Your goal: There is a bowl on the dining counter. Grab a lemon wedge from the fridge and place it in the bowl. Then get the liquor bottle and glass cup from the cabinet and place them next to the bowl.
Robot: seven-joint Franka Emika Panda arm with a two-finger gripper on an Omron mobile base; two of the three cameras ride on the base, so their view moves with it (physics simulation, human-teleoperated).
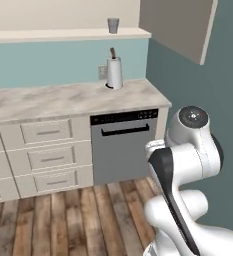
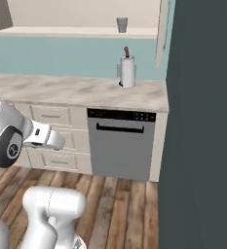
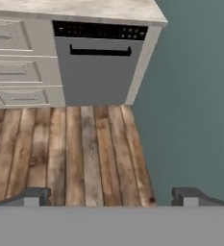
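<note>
Dark teal wall point(image 2: 202, 121) takes up the right side of both base views. Marbled countertop point(image 1: 63, 100) runs along a pale blue backsplash, over cream drawer fronts point(image 1: 48, 150) and a grey dishwasher point(image 1: 123, 147) with a black control strip; markings on the strip are too small to read. Wood plank floor point(image 3: 70, 149) below. An open cabinet door point(image 1: 180, 27) hangs at upper right in the left base view. On the cream shelf point(image 1: 63, 34) above the backsplash stands the glass cup point(image 1: 113, 25), upright, alone, contents not discernible; it sits above the paper towel roll point(image 1: 114, 73), which stands upright on the counter near its right end, with a dark spindle top. The arm is folded low in front of the dishwasher. Gripper point(image 3: 113, 198): in the hand view the two fingertips point(image 3: 34, 196) stand spread wide apart at the bottom, nothing between them, touching nothing, aimed at the floor and the dishwasher base.
</note>
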